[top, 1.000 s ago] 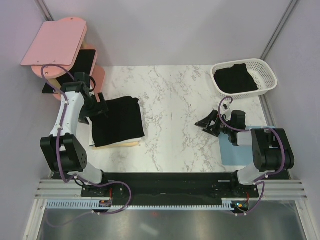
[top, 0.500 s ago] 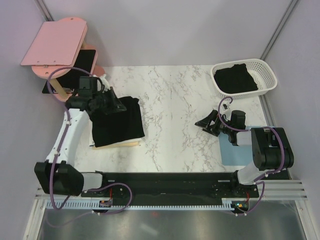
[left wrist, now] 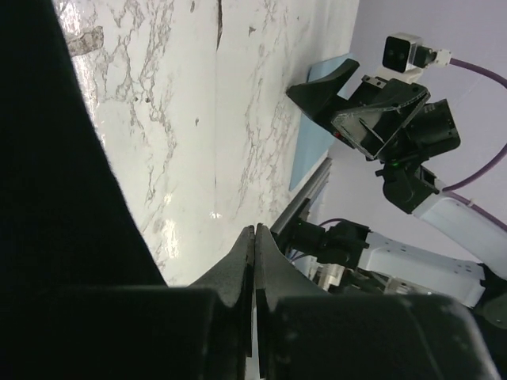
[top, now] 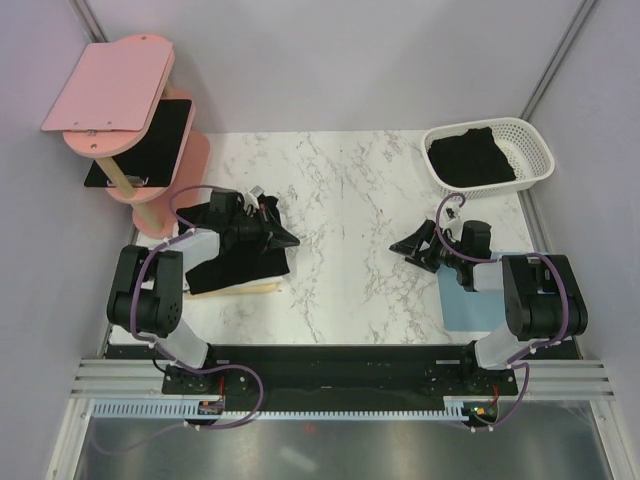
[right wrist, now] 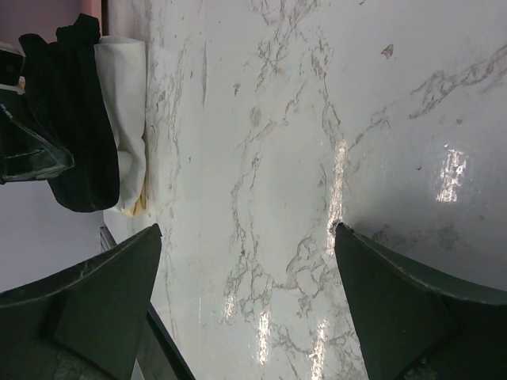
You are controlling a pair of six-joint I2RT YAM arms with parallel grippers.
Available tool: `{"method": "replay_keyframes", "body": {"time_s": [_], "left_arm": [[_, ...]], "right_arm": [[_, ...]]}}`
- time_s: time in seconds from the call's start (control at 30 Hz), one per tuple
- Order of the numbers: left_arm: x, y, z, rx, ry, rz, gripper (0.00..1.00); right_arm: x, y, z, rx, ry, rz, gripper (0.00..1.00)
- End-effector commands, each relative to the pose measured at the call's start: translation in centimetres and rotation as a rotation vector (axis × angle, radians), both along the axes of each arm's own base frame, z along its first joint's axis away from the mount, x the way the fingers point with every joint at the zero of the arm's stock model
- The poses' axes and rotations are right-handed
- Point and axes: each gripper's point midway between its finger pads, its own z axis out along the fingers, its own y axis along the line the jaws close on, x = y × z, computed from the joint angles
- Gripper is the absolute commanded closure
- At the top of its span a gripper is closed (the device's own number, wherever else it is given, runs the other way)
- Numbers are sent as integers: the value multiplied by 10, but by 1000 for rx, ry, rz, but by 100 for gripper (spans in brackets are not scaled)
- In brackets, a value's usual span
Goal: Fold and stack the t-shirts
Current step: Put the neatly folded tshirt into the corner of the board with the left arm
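Bright, even light falls from above; white glare streaks shine on the table (right wrist: pixel 277 119), while my left tool (left wrist: pixel 254 261) looms dark, slightly blurred.

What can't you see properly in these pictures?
- Top view: the left tool covers part of the folded t-shirt.
- Top view: the basket holds a dark heap; too small to count t-shirts.
- Left wrist view: a black shape fills the left side, too close to identify.

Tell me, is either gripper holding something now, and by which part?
Nothing is held. The left gripper is shut with no cloth between its fingers, next to the folded t-shirt; the right gripper stands open over the table.
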Motion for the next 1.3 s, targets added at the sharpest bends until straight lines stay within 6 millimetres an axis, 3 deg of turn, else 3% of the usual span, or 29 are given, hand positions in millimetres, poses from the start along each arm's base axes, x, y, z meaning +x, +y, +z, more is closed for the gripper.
{"method": "replay_keyframes", "body": {"time_s": [0.0,0.13,0.37,0.6,0.7,0.73,0.77,0.83,0.9,0.93,1.0,1.03,1.07,1.1,1.13,1.17,1.2,1.27], "left_arm": [[3,-13,2,-173,14,-31,98],[-2,-12,-22,-242,87,-28,98],[-6,-4,-41,-347,137,-6,98],[-5,-6,-11,-400,72,-43,98],[-5,-14,21,-404,-32,-103,98],[-5,-17,40,-395,-55,-118,98],[-6,-24,44,-357,-125,-149,98],[1,-28,56,-237,-90,-105,98],[4,-30,49,-32,-184,-125,98],[17,-24,49,139,-208,-75,98],[37,-15,63,257,-261,-6,98],[49,0,54,382,-262,69,98],[48,9,42,456,-209,77,98],[59,14,50,508,-223,102,98],[65,23,44,599,-229,126,98],[61,29,26,669,-169,106,98],[69,29,33,707,-186,117,98],[72,39,21,850,-171,135,98]], "right_arm": [[-1,-1,-8,-20,9,10,2],[-1,-1,-9,-19,12,11,2],[-2,-1,-12,-21,18,13,2],[-3,-1,-13,-20,22,12,2],[-2,-1,-12,-21,19,11,2],[-2,-2,-12,-23,18,10,2],[-2,-1,-12,-22,20,10,2],[-2,-2,-13,-23,22,10,2],[-2,-2,-13,-26,20,10,2],[-2,-2,-14,-28,21,12,2],[-2,-2,-14,-30,22,10,2],[-3,-2,-15,-29,25,11,2],[-1,-2,-13,-27,22,9,2],[-2,-2,-14,-26,25,10,2],[-2,-2,-13,-25,23,10,2],[-1,-2,-13,-27,20,9,2],[-1,-2,-13,-27,20,9,2],[-1,-2,-13,-28,22,10,2]]}}
